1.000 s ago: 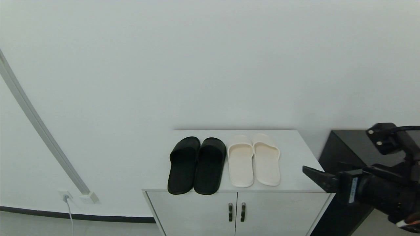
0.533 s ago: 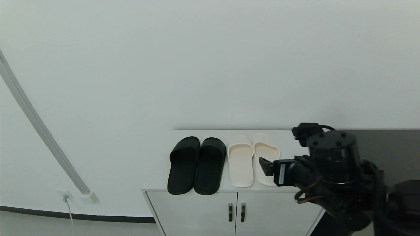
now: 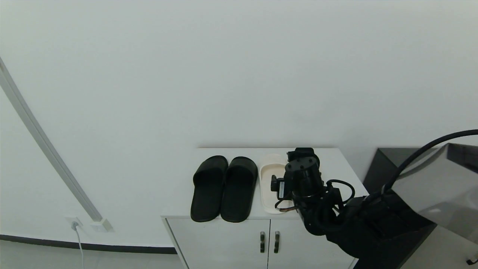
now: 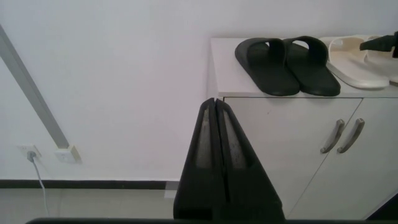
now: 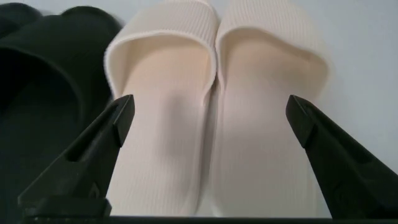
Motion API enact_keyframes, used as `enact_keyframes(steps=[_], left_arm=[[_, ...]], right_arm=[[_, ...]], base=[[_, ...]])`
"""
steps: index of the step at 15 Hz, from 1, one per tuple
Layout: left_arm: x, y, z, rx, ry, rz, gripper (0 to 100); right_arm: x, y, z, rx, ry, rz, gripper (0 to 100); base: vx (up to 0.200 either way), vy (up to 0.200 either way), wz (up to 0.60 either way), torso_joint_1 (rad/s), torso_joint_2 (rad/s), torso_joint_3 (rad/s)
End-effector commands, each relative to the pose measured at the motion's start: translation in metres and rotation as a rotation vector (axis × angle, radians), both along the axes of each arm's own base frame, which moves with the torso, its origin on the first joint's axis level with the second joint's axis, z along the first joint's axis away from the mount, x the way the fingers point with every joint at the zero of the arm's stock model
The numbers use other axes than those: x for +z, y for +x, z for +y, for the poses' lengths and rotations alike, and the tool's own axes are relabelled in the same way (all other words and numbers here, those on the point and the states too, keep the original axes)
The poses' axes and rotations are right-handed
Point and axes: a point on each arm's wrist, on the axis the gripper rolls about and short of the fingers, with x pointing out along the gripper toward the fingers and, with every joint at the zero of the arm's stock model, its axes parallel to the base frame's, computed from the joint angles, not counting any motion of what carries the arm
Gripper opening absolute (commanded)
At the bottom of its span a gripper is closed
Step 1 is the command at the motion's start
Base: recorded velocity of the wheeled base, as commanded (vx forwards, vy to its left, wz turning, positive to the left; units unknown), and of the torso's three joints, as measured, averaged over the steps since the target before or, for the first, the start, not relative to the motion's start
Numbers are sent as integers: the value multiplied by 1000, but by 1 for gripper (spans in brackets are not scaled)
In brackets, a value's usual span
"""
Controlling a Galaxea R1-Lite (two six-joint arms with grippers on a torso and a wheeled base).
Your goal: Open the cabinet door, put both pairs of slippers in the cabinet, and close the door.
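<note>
Both pairs of slippers are sitting on top of the white cabinet (image 3: 336, 164), toes toward the wall. The black slippers (image 3: 224, 188) are lying on the left, touching each other, their heels reaching the front edge. The cream slippers (image 5: 236, 149) are lying just beside them on the right.

The right gripper (image 5: 210, 104) is hanging over the cream pair with its fingers (image 5: 118, 124) spread wide, one out toward each outer side of the pair, gripping nothing. From the head view the arm's wrist is blocking the right-hand cream slipper, so just the left one is peeking out.

The left gripper (image 4: 216, 106) is waiting low, well apart from the cabinet's left front corner, its fingers pressed together on nothing.

Below the slippers the two doors are standing shut, their dark handles (image 3: 269, 241) side by side at the middle seam.

Around it, a black piece of furniture (image 3: 392, 160) is standing right of the cabinet. A grey conduit (image 3: 44, 145) is slanting down the wall to a socket (image 3: 74, 223) with a cord plugged in.
</note>
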Motion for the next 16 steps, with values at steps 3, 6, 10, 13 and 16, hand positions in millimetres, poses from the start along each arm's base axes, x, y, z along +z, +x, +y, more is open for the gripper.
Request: enact_keyframes(steps=[3,6,10,13,16], left_arm=[[0,0,0,1,-1,1,0],[0,0,0,-1,-1,1,0],[0,0,0,-1,-1,1,0],[0,0,0,-2,-1,1,0],[0,0,0,-2,-1,1,0]], right_arm=[[-27,33,3,-41,-38,15,100],[-28,60,2,-72,-36,-15,100],[-30,71,4,-68,-52,-28,100],[-31,79,5,-74,-51,-38,100],[-33,84,6,-70,-61,-43,0]], base=[[0,0,0,0,0,0],[0,0,0,0,0,0],[0,0,0,0,0,0],[0,0,0,0,0,0],[0,0,0,0,0,0]])
